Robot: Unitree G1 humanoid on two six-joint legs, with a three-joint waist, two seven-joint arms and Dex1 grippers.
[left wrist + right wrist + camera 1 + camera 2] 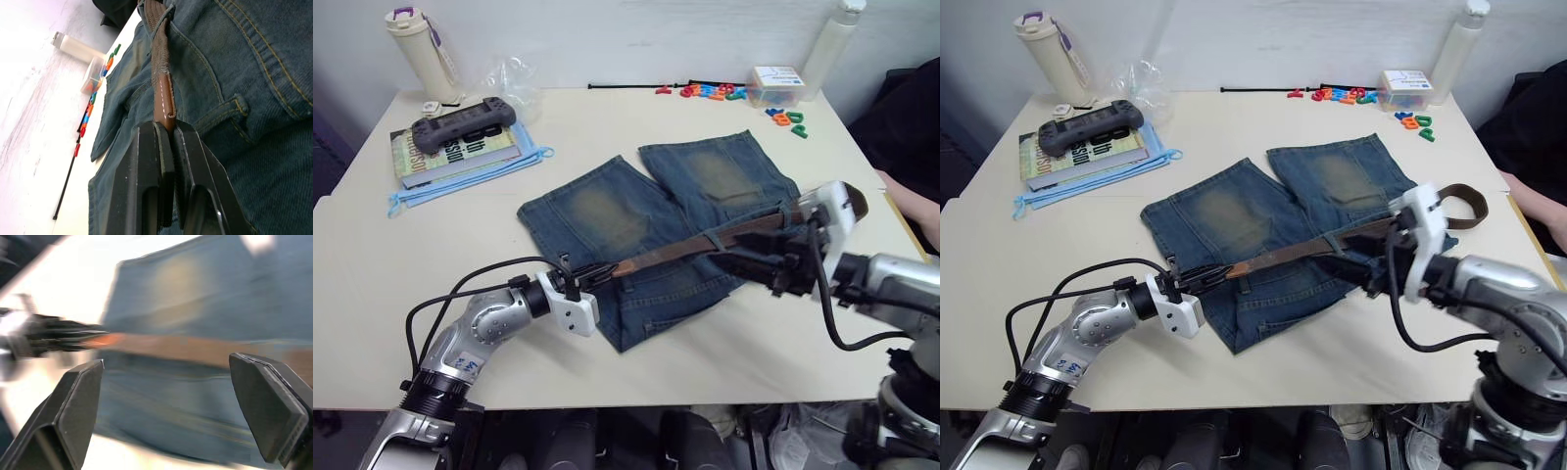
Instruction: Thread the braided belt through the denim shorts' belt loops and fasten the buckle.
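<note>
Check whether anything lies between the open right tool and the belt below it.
Nothing visible does. The right tool hangs open over the braided belt, with only the denim shorts beneath the strap. The left tool is shut on the belt's leather tip, off to the side.

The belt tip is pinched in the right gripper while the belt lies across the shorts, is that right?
Not quite. It is the left gripper that is shut on the belt tip, as the left wrist view shows. The right gripper is open, with nothing between its fingers. The belt does lie across the shorts.
</note>
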